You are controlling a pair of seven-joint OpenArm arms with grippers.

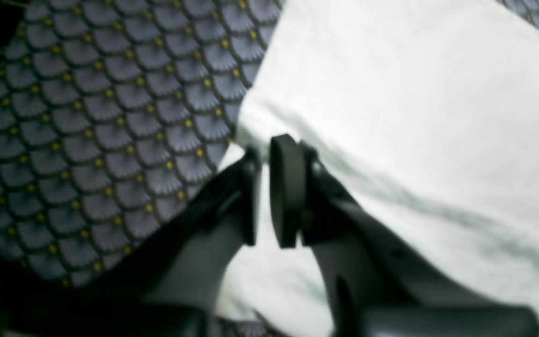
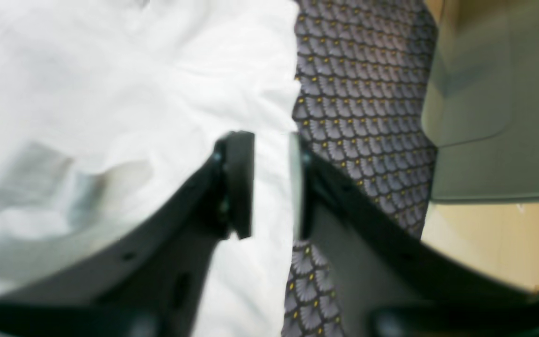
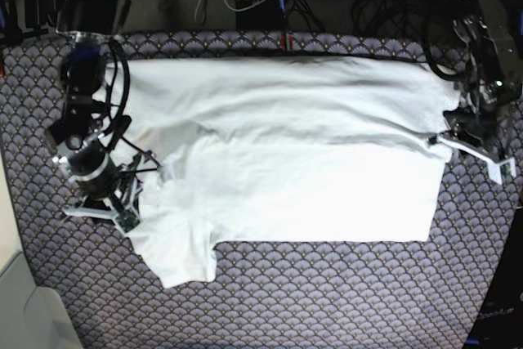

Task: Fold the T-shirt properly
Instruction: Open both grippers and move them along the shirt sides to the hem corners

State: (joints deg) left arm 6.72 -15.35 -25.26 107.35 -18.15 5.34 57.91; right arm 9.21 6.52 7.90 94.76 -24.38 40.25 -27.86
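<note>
White T-shirt [image 3: 286,169] spread across the middle of the patterned desk [image 3: 327,300], far long edge already doubled over toward the centre, one sleeve [image 3: 184,259] sticking out at 7 o'clock. Left gripper [image 1: 265,187] at the shirt's 3 o'clock edge, jaws narrowly parted with white cloth showing in the slot; whether the fabric is still pinched or merely behind the jaws cannot be told. Right gripper [image 2: 272,182] at the 9 o'clock edge beside the sleeve, jaws moderately apart astride the cloth border, nothing clamped.

Judged step: letting go after the long fold and getting ready for the near edge.

To do well:
- Lift straight up off the hem, no sideways drag, so the fresh crease keeps its line.
- Shift both sets of jaws toward 6 o'clock and take matching corners of the near edge.
- Tuck the stray sleeve inward first, otherwise a lump under the fold.
- Pinch only the layers meant to move; soft cotton bunches easily.
- Carry both ends level and at equal pace.
</note>
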